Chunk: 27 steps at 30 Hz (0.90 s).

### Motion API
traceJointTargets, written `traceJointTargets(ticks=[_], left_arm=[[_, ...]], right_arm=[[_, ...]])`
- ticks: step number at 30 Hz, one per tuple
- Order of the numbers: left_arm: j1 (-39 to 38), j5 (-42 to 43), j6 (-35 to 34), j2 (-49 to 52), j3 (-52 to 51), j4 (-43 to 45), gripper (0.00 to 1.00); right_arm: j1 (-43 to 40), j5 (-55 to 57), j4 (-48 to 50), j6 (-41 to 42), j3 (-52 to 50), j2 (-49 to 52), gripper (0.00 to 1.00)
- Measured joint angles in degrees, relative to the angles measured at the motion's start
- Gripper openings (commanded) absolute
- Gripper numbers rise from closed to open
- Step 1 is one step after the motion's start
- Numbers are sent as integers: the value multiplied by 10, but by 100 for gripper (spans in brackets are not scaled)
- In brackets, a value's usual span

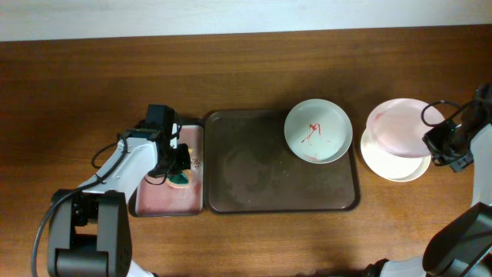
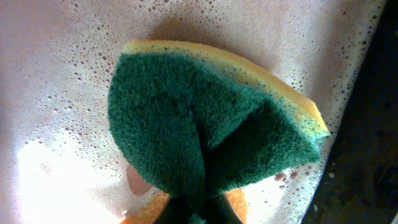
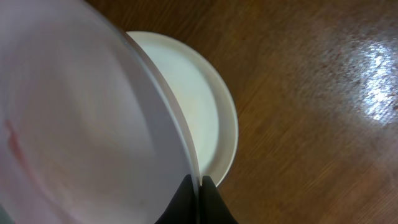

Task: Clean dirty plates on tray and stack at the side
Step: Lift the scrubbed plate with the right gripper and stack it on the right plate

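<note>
A dirty white bowl-like plate with red smears sits on the dark brown tray at its far right corner. My right gripper is shut on the rim of a pink-tinted plate, held tilted over a white plate on the table at the right; both show in the right wrist view, the pink plate above the white plate, with the gripper pinching the rim. My left gripper is shut on a green and yellow sponge, pressed into a soapy pink tray.
The pink soapy tray lies left of the brown tray, touching it. Foam bubbles cover its surface. Bare wooden table surrounds the stack at the right.
</note>
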Motion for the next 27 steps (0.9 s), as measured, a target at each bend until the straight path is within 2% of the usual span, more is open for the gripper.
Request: traceJointTargets(ticks=[2, 3, 4, 5, 11, 14, 21, 27], left_arm=[[0, 0, 0, 0, 0, 0, 0], [0, 0, 0, 0, 0, 0, 0], [0, 0, 0, 0, 0, 0, 0], [0, 0, 0, 0, 0, 0, 0], [0, 0, 0, 0, 0, 0, 0], [0, 0, 0, 0, 0, 0, 0], [0, 0, 0, 0, 0, 0, 0], [0, 0, 0, 0, 0, -1, 0]], right_arm=[[-7, 0, -1, 0, 0, 0, 4], [-7, 0, -1, 0, 0, 0, 10], [-7, 0, -1, -1, 0, 0, 20], [-7, 0, 0, 0, 0, 0, 24], [-7, -6, 9, -2, -11, 0, 33], [0, -42, 14, -21, -22, 0, 43], [137, -77, 36, -81, -76, 0, 48], [246, -80, 166, -82, -171, -2, 51]])
